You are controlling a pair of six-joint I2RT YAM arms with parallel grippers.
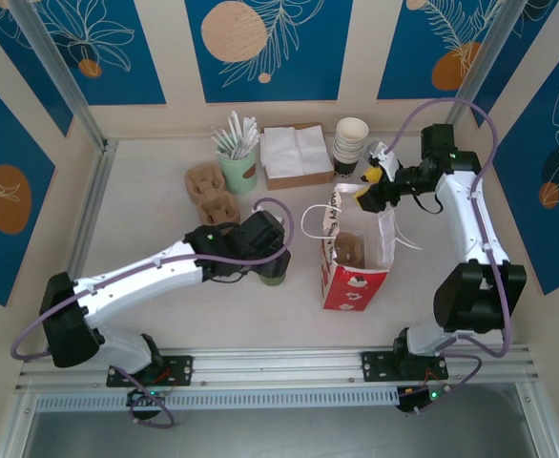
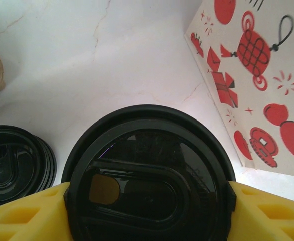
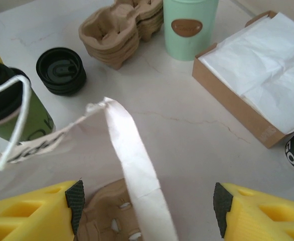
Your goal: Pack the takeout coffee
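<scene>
The takeout coffee, a small olive-green cup with a black lid, stands on the table just left of the red paper bag. My left gripper is shut on it, with a yellow finger pressed against each side of the lid. In the right wrist view the cup shows at the left, beside the bag's white cord handle. My right gripper hovers over the bag's far rim with its jaws open. The rim strip runs between the pads and touches neither. A brown cardboard carrier lies inside the bag.
A stack of black lids sits just left of the cup. Behind it are brown cup carriers, a mint cup with white sticks, a napkin box and stacked paper cups. Walls close in the table's back and sides.
</scene>
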